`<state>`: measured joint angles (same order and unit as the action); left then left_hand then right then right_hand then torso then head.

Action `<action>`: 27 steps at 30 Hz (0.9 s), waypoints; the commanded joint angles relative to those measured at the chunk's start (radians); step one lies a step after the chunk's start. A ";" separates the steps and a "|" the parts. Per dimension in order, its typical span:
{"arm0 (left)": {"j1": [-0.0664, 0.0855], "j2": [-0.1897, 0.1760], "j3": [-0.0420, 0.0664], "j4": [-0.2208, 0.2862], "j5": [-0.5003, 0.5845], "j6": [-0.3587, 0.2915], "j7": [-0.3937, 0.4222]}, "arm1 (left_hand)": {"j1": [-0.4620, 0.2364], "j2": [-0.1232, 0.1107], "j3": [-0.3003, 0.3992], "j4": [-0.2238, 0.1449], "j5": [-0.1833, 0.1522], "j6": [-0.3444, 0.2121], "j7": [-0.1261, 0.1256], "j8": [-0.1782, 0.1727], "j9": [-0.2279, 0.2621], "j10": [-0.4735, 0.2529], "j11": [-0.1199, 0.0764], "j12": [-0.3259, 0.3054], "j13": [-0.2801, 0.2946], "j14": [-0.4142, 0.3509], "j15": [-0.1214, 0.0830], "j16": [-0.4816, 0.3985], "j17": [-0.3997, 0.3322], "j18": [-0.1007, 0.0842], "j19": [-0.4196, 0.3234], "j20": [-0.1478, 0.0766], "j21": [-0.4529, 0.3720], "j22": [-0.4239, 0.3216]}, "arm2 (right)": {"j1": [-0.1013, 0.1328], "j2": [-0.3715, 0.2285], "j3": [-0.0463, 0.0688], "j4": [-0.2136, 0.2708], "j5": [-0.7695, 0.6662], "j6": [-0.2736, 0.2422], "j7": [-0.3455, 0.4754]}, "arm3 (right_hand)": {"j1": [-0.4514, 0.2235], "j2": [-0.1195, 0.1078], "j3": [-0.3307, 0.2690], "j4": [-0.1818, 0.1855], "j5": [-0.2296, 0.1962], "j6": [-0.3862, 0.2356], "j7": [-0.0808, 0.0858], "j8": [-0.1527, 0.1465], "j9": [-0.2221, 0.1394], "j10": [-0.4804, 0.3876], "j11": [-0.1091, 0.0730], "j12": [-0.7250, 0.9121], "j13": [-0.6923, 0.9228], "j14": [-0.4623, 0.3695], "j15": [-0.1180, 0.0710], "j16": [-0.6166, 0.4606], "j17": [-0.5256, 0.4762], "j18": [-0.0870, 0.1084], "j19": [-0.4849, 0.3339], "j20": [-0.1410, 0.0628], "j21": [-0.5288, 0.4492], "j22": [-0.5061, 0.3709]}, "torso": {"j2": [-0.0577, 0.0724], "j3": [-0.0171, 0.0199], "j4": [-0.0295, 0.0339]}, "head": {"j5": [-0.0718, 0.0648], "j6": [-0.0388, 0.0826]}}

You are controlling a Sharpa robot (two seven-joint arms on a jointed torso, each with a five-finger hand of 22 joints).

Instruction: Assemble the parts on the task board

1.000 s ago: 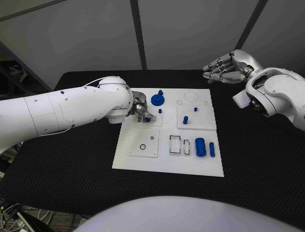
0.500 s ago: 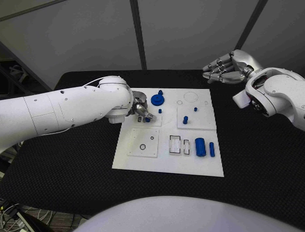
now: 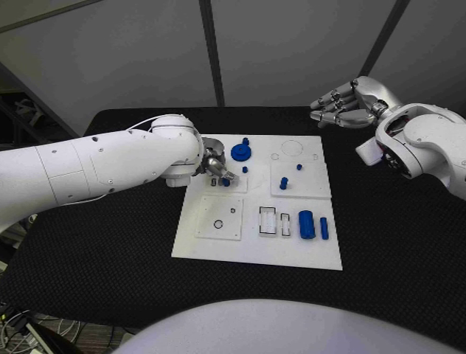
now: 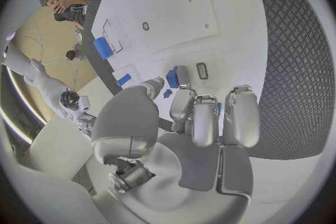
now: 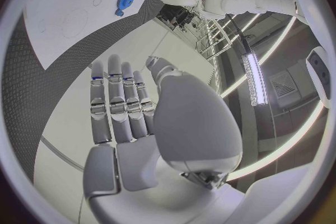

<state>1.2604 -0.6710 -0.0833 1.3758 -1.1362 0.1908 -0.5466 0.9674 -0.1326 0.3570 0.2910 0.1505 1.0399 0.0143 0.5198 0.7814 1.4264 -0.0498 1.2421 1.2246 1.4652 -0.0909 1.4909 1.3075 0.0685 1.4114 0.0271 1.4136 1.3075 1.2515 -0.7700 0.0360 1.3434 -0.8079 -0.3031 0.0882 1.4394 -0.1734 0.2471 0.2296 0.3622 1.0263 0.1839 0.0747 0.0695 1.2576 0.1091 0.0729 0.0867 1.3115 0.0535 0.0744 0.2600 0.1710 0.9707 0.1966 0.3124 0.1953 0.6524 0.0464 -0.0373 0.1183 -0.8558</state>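
Indoors, on a black table before grey panels, the left hand is just above a blue part on the board; the right hand hovers, fingers together, empty.

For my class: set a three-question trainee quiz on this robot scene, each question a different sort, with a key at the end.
1. True or false: the right hand holds a blue part.
2. Multiple choice: the left hand is at
A. the task board's near edge
B. a small blue part on the board's far left area
C. the bare table
3. Fill in: the blue gear lies on the ____.

Key
1. False; it hangs off the board with nothing in its fingers.
2. B
3. task board
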 commanded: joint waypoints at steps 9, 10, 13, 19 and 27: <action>0.007 -0.001 0.000 0.004 -0.009 0.012 -0.005 | -0.006 0.002 -0.005 0.001 -0.007 0.007 -0.002 0.004 0.001 0.006 -0.002 -0.003 -0.001 0.082 -0.007 0.005 0.183 -0.015 0.009 0.001 0.005 0.079 | 0.002 0.003 0.001 -0.001 -0.002 0.008 0.004 | -0.011 0.003 -0.004 0.003 0.006 -0.002 0.002 -0.001 0.000 -0.001 0.004 -0.004 -0.001 0.003 0.007 -0.006 0.001 0.012 0.011 0.000 -0.006 -0.002 | 0.000 -0.0001 0.0002 | 0.000 -0.001; 0.008 -0.001 0.000 0.004 -0.009 0.012 -0.005 | -0.006 0.002 -0.005 0.001 -0.007 0.007 -0.002 0.004 0.001 0.006 -0.002 -0.003 -0.001 0.082 -0.007 0.005 0.183 -0.015 0.009 0.001 0.005 0.079 | 0.002 0.003 0.001 -0.001 -0.002 0.008 0.004 | -0.011 0.003 -0.004 0.003 0.006 -0.002 0.002 -0.001 0.000 -0.001 0.004 -0.004 -0.001 0.003 0.007 -0.006 0.001 0.012 0.011 0.000 -0.006 -0.002 | 0.000 0.0002 0.0001 | 0.000 -0.001; 0.009 -0.002 0.000 0.003 -0.010 0.014 -0.005 | -0.006 0.002 -0.005 0.001 -0.007 0.007 -0.002 0.004 0.001 0.006 -0.002 -0.003 -0.001 0.082 -0.007 0.005 0.183 -0.015 0.009 0.001 0.005 0.079 | 0.002 0.004 0.001 -0.002 -0.002 0.009 0.003 | -0.011 0.003 -0.004 0.003 0.006 -0.002 0.002 -0.001 0.000 -0.001 0.004 -0.004 -0.001 0.003 0.007 -0.006 0.001 0.012 0.011 0.000 -0.006 -0.002 | 0.000 0.0001 -0.0004 | 0.000 0.000; 0.009 -0.003 0.000 0.002 -0.011 0.017 -0.006 | -0.006 0.002 -0.005 0.001 -0.007 0.007 -0.002 0.004 0.001 0.006 -0.002 -0.003 -0.001 0.082 -0.007 0.005 0.183 -0.015 0.009 0.001 0.005 0.079 | 0.002 0.004 0.001 -0.003 -0.002 0.010 0.003 | -0.011 0.003 -0.004 0.003 0.006 -0.002 0.002 -0.001 0.000 -0.001 0.004 -0.004 -0.001 0.003 0.007 -0.006 0.001 0.012 0.011 0.000 -0.006 -0.002 | 0.001 -0.0003 -0.0009 | 0.000 0.000; 0.010 -0.002 0.000 0.005 -0.011 0.020 -0.006 | -0.007 0.003 -0.009 0.000 -0.007 0.007 -0.003 0.004 0.002 0.006 -0.002 -0.005 -0.003 0.082 -0.008 0.005 0.183 -0.015 0.009 0.000 0.005 0.079 | 0.002 0.004 0.001 -0.003 -0.002 0.012 0.002 | -0.011 0.003 -0.004 0.003 0.006 -0.002 0.002 -0.001 0.000 -0.001 0.004 -0.004 -0.001 0.003 0.007 -0.006 0.001 0.012 0.011 0.000 -0.006 -0.002 | 0.000 -0.0005 -0.0002 | 0.000 -0.002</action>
<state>1.2685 -0.6735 -0.0832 1.3787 -1.1395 0.1986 -0.5467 0.9674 -0.1327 0.3516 0.2909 0.1466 1.0399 0.0142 0.5198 0.7821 1.4264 -0.0498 1.2421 1.2227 1.4652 -0.0909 1.4909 1.3075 0.0686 1.4114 0.0271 1.4135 1.3075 1.2515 -0.7666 0.0360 1.3394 -0.8080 -0.2987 0.0876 1.4395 -0.1733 0.2471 0.2296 0.3622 1.0263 0.1839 0.0747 0.0695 1.2576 0.1091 0.0729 0.0869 1.3116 0.0534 0.0744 0.2597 0.1710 0.9744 0.1928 0.3125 0.1945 0.6533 0.0458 -0.0378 0.1185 -0.8572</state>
